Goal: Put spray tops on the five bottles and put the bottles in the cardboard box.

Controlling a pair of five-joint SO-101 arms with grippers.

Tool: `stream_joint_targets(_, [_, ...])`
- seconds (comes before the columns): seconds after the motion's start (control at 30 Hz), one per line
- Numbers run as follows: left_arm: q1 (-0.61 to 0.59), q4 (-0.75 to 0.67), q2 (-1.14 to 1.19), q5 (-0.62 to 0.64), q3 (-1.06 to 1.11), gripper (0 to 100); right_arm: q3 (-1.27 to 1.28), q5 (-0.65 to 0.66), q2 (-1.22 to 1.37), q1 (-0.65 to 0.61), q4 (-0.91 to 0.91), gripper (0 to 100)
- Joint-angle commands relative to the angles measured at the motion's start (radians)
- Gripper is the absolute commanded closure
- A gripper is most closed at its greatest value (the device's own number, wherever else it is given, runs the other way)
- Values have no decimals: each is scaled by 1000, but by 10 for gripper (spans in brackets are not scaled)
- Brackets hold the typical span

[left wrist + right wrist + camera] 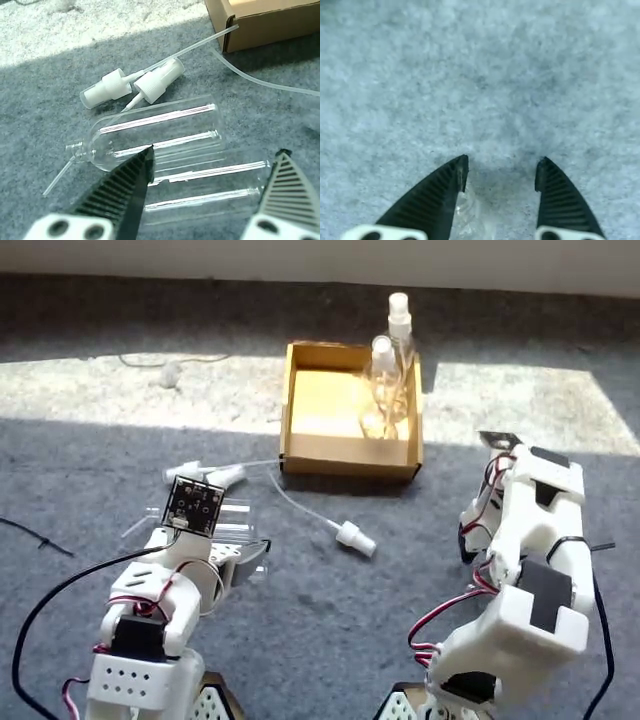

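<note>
Clear and capless near left: straddling two bottles point(165, 127) with the left gripper point(216, 150), fingers released, likely lining up a grasp. Leaving spray tops point(131, 86) loose beyond. Storing two capped bottles point(385, 370) upright in the far cardboard box point(350, 462). Resting the right gripper point(505, 159), fingers parted, on carpet point(470, 75).

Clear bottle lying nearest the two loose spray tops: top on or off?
Off. The clear bottle lies with a bare neck; both spray tops lie loose beside it.
</note>
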Motion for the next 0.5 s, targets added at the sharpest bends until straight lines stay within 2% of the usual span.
stream_joint_targets(0.0, [-12,-14,-7,-11,-13,664,-58,-12,-79,-7,38,815])
stream_joint_targets(0.13, [-8,-14,-7,-11,-12,664,-74,-3,-240,-15,177,814])
stream_joint_targets(0.27, [-8,-14,-7,-11,-12,664,-62,-3,-456,-8,203,813])
stream_joint_targets(0.47, [-8,-14,-7,-11,-10,664,208,98,-694,-13,205,810])
